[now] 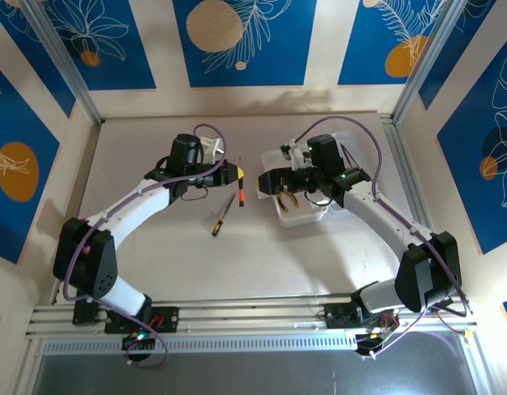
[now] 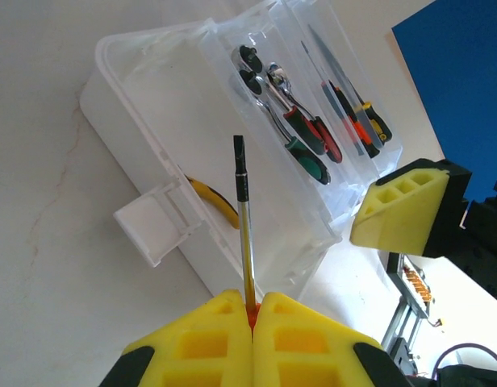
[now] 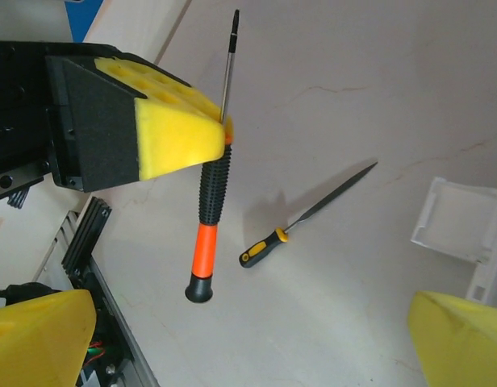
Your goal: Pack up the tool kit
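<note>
- While my left gripper (image 2: 252, 313) pinches the thin metal shaft of the black-and-orange-handled screwdriver (image 3: 210, 211), the tool hangs off the white table (image 3: 353, 97).
- My right gripper (image 3: 248, 330) is spread wide and holds nothing, just beside the left fingers (image 3: 164, 121).
- A thin yellow-and-black-handled file (image 3: 301, 219) lies flat on the table, apart from the box.
- The clear rectangular plastic box (image 2: 144, 89) has yellow-handled pliers (image 2: 212, 197) in its deep part.
- Through the clear plastic at its far side I see ratchet-headed tools with red and green grips (image 2: 301, 133) and thin screwdrivers (image 2: 349, 109) alongside.
- The box's white latch (image 2: 152, 222) juts out towards my left fingers.
</note>
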Robot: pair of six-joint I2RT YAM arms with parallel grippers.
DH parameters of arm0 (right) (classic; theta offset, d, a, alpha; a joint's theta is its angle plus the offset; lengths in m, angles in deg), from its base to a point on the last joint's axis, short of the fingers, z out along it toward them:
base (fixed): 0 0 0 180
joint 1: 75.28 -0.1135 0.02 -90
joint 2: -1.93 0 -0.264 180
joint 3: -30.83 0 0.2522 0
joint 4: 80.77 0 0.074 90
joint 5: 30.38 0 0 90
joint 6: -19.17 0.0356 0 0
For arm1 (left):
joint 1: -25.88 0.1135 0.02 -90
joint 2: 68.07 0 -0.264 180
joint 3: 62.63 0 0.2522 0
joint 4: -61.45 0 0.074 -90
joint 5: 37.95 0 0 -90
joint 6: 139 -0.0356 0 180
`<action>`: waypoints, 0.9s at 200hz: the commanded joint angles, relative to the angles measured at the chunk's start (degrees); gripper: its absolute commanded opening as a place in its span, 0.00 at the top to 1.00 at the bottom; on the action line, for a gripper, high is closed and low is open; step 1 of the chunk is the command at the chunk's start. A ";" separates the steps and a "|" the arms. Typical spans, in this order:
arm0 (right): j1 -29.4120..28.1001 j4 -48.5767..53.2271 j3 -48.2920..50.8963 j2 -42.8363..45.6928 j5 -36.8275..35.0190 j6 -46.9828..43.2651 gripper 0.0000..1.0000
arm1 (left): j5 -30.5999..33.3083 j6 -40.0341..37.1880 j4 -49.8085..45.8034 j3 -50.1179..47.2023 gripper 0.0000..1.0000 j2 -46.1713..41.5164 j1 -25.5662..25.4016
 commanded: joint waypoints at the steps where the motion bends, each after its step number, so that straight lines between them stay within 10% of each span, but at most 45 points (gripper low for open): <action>1: -0.53 -1.84 0.36 -1.20 2.29 1.34 0.04 | -1.75 0.67 2.29 1.79 1.00 0.63 -0.68; 136: -8.14 -5.33 -5.09 -10.81 2.31 3.13 0.33 | -2.54 1.94 4.84 1.68 1.00 1.06 -1.16; 180: -9.50 -5.08 -7.14 -13.44 1.38 3.70 0.66 | -3.04 2.15 5.40 1.65 1.00 0.76 -1.37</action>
